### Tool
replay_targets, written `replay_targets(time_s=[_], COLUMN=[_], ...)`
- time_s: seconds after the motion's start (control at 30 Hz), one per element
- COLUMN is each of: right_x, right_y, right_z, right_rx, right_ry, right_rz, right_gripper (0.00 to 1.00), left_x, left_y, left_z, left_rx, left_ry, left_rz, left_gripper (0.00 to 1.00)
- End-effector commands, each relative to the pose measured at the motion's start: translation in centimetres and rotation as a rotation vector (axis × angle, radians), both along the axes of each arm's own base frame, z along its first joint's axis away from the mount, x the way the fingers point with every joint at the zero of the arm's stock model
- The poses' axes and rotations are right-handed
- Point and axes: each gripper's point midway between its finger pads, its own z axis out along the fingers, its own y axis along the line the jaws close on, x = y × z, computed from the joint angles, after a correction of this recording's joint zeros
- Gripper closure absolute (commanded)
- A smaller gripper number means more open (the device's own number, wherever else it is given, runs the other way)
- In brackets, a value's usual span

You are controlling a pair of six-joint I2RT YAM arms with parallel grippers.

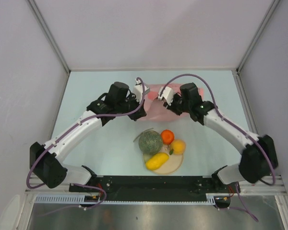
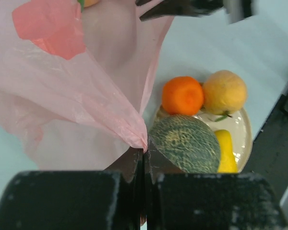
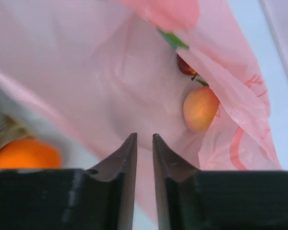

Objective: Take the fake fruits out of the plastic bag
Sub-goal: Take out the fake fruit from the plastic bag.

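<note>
The pink plastic bag (image 1: 156, 103) lies at the back of the table between both grippers. My left gripper (image 2: 145, 151) is shut on a pinched edge of the bag (image 2: 62, 96) and holds it up. My right gripper (image 3: 144, 136) is narrowly open and empty, pointing into the bag (image 3: 110, 72). A pink-orange peach (image 3: 200, 108) and a dark red fruit (image 3: 185, 66) lie inside the bag. The netted melon (image 1: 150, 142), orange (image 1: 167, 136), yellow-orange round fruit (image 1: 178, 146) and yellow oblong fruit (image 1: 157, 161) sit outside the bag, on and beside the plate.
The cream plate (image 1: 173, 165) lies in front of the bag, near the arm bases, and shows in the left wrist view (image 2: 242, 127). Grey walls enclose the table on three sides. The black base rail runs along the near edge.
</note>
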Motion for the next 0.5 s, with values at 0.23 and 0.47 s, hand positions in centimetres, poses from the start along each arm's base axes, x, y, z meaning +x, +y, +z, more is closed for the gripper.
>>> replay_targets(time_s=[0.23,0.47], right_x=[0.1,4.4], right_y=[-0.5,-0.4], right_z=[-10.1,-9.6], right_rx=[-0.116,0.033], right_ry=[0.317,0.301], right_rz=[-0.041,-0.218], right_gripper=[1.0,0.79], left_x=[4.7,6.8], left_y=[1.0,1.5], left_z=[-1.2,-4.1], left_rx=[0.166,0.247], left_ry=[-0.129,-0.128], left_rz=[0.052,0.111], left_gripper=[1.0,1.0])
